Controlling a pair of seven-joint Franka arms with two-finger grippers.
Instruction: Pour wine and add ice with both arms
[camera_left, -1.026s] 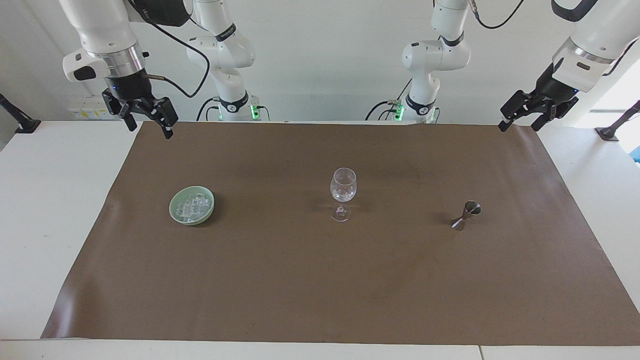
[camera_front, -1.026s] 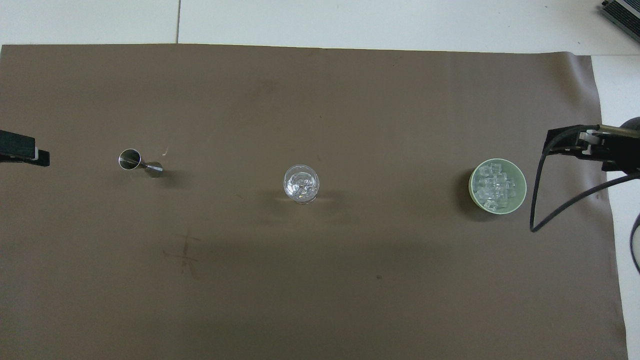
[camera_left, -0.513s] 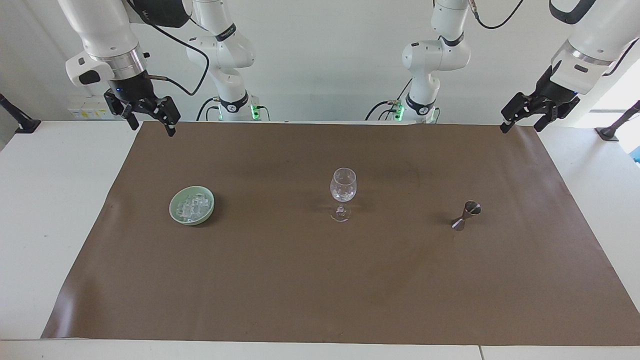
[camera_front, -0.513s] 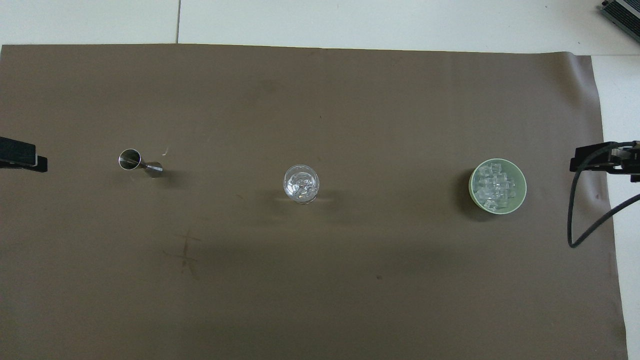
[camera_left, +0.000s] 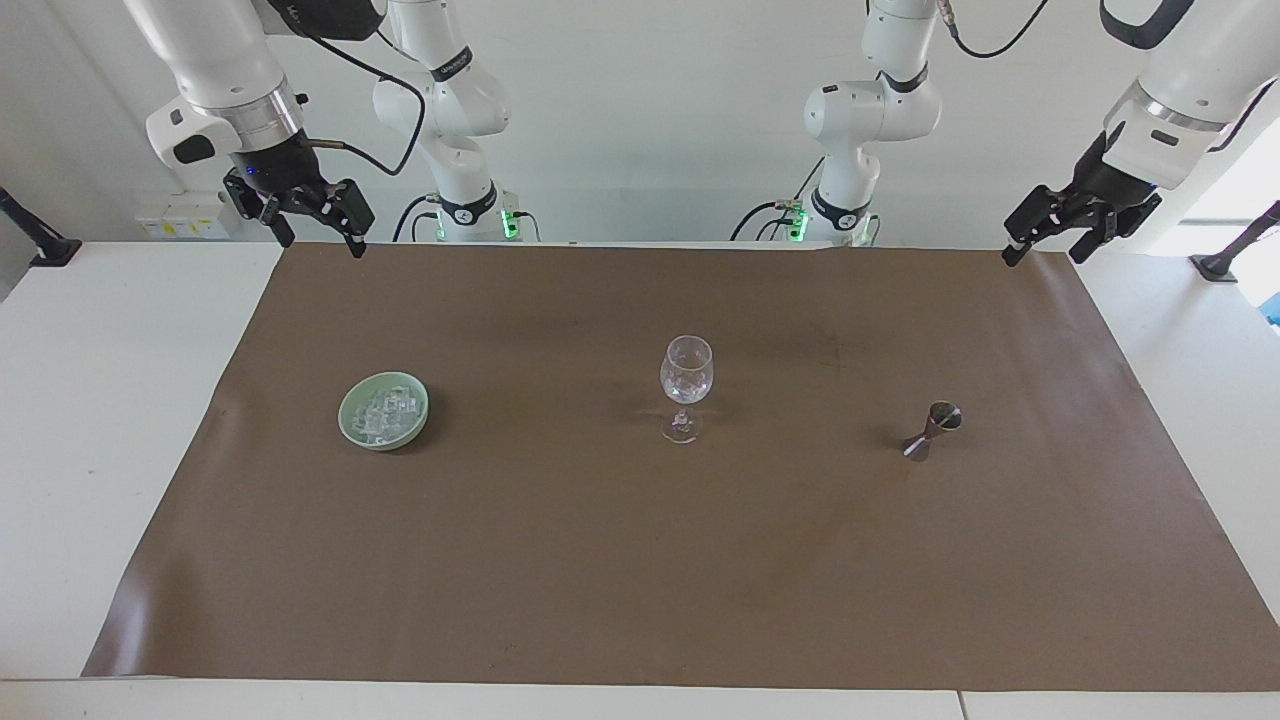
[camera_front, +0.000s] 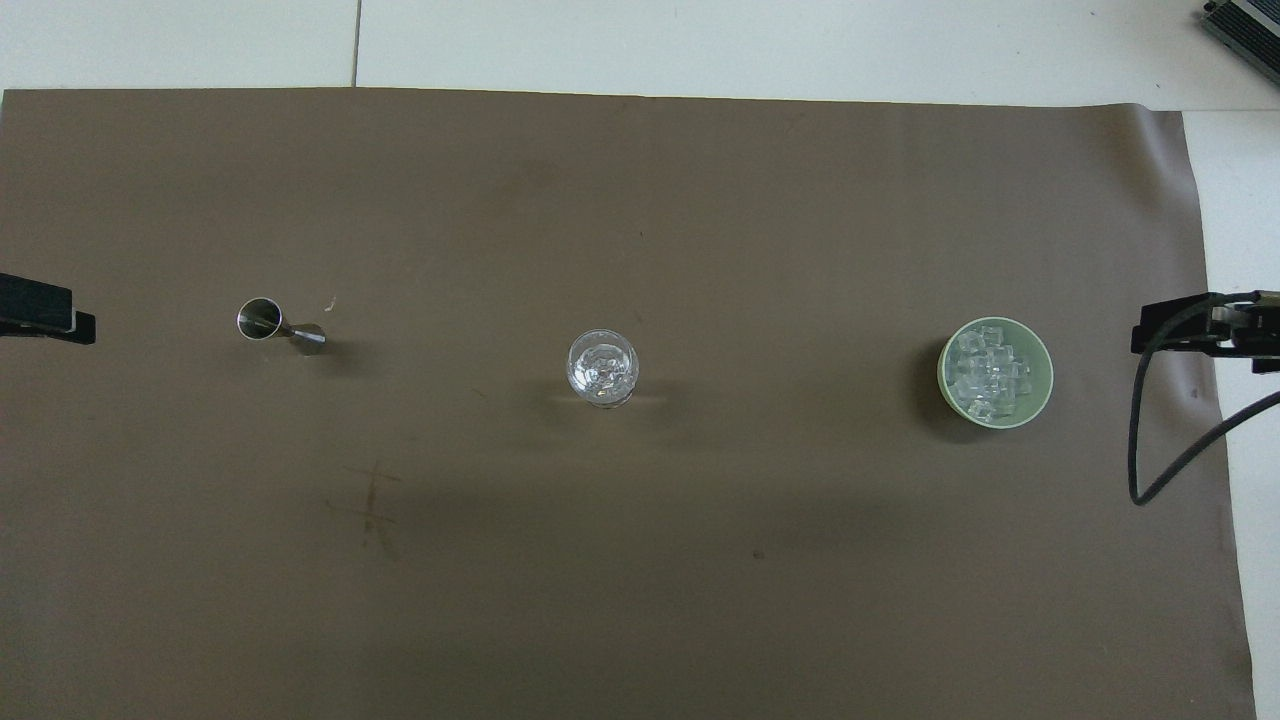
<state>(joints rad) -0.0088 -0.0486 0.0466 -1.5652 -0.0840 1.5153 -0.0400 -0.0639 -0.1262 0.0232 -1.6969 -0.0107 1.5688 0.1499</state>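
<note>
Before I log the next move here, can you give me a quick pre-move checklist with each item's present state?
1. Wine glass upright mid-mat: ok.
2. Ice in the green bowl: ok.
3. Jigger standing toward the left arm's end: ok.
4. Right gripper open, holding nothing, raised over the mat's short edge near the bowl: ok.
5. Left gripper open, holding nothing, raised over the mat's short edge near the jigger: ok.
6. Wine already in the glass: cannot tell.
</note>
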